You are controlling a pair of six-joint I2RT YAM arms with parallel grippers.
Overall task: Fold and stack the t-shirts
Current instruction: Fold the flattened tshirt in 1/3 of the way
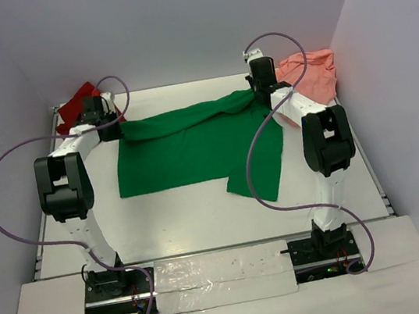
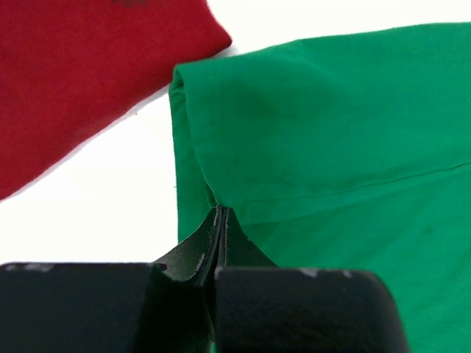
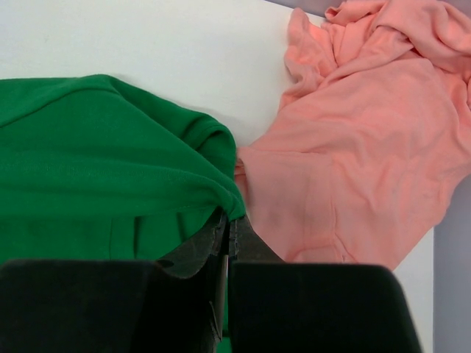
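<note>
The bright green t-shirt lies spread across the middle of the table. My left gripper is shut on its far left edge. My right gripper is shut on its far right edge. The dark red t-shirt lies bunched at the far left corner, just beyond the left gripper, and shows in the left wrist view. The salmon pink t-shirt lies crumpled at the far right corner, beside the right gripper, and shows in the right wrist view.
The white table has grey walls on the left, back and right. Purple cables loop from both arms, the right one over the green t-shirt. The arm bases stand at the near edge.
</note>
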